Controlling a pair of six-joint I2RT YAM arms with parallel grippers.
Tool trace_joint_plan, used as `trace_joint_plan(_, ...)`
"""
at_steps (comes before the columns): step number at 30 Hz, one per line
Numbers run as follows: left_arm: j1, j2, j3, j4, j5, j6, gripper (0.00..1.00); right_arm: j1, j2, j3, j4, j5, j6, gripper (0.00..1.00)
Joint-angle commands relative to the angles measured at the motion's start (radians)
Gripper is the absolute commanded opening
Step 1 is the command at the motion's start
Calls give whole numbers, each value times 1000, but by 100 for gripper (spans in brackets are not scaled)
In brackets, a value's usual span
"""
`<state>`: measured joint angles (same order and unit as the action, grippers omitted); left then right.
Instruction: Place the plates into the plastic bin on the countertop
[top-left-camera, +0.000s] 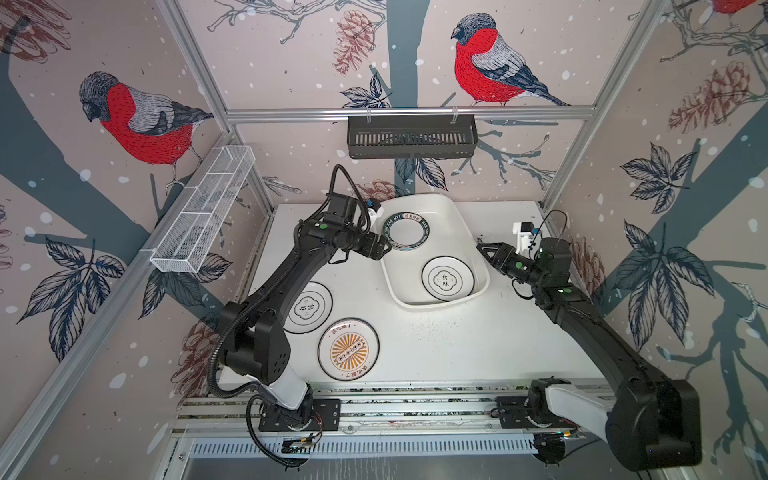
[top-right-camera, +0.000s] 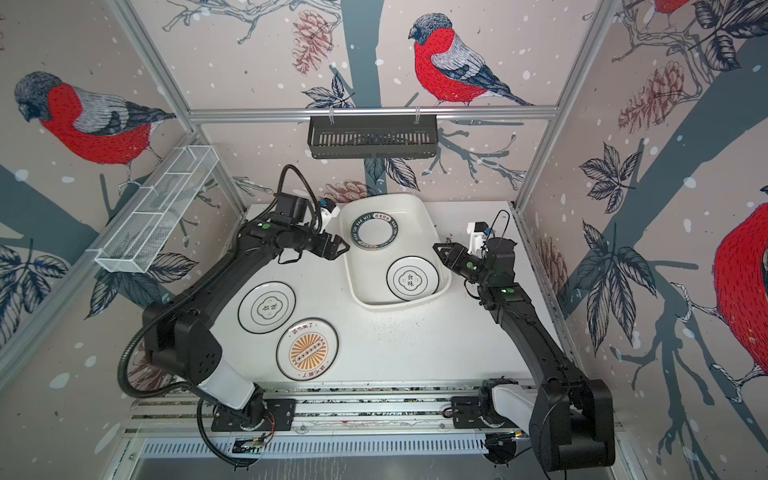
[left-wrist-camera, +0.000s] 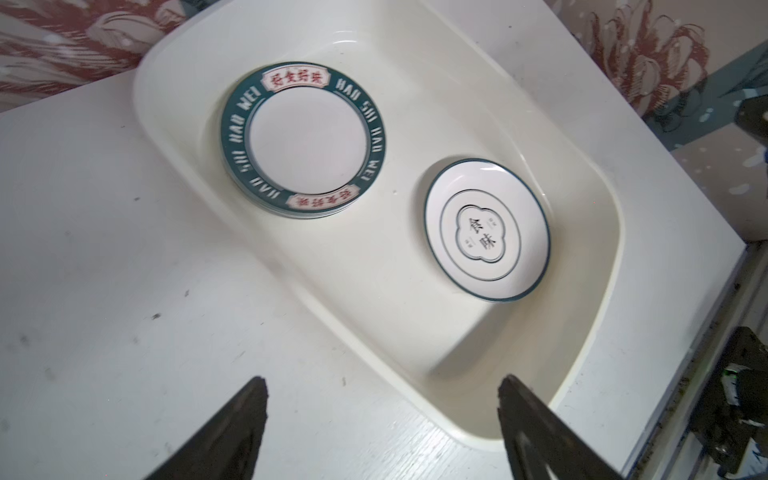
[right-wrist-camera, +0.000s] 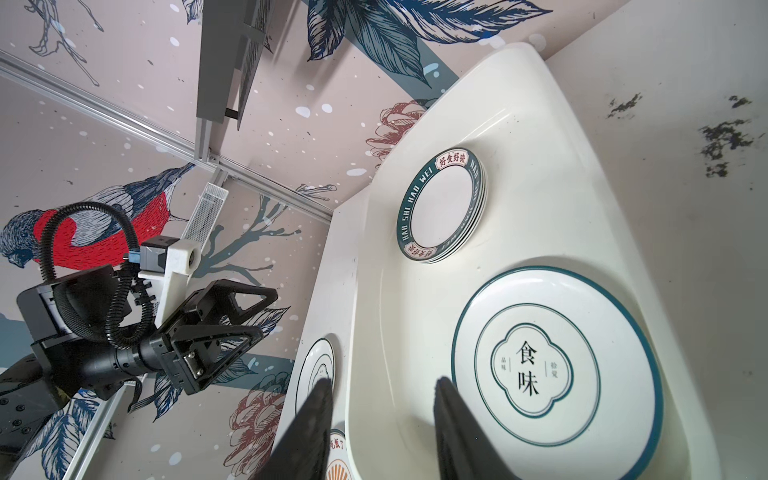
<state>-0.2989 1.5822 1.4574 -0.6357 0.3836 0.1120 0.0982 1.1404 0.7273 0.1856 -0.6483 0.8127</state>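
The white plastic bin (top-left-camera: 457, 224) (top-right-camera: 419, 224) sits at the back of the countertop (top-left-camera: 478, 345). Inside it are a stack of green-rimmed plates (top-left-camera: 406, 232) (left-wrist-camera: 302, 139) (right-wrist-camera: 442, 203) and a thin-rimmed plate with black characters (top-left-camera: 448, 278) (left-wrist-camera: 486, 230) (right-wrist-camera: 557, 365). On the countertop to the left lie another thin-rimmed plate (top-left-camera: 309, 307) (top-right-camera: 267, 307) and an orange-sunburst plate (top-left-camera: 348, 349) (top-right-camera: 307, 350). My left gripper (top-left-camera: 386, 249) (left-wrist-camera: 382, 380) hangs open and empty over the bin's left rim. By the right rim my right gripper (top-left-camera: 482, 249) (right-wrist-camera: 383, 381) is open with nothing between its fingers.
A black slatted basket (top-left-camera: 411, 139) hangs on the back rail. A white wire-mesh rack (top-left-camera: 203, 212) is fixed to the left frame. Dark crumbs (right-wrist-camera: 723, 141) lie on the countertop right of the bin. Aluminium rails (top-left-camera: 395, 411) carry both arm bases along the front.
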Motion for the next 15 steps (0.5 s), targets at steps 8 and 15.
trace_joint_plan(8, 246, -235, -259, -63, -86, 162, 90, 33, 25, -12, 100, -13, 20, 42)
trace_joint_plan(15, 525, -328, -434, -128, -87, 312, 91, 37, 34, -26, 121, -18, 23, 42)
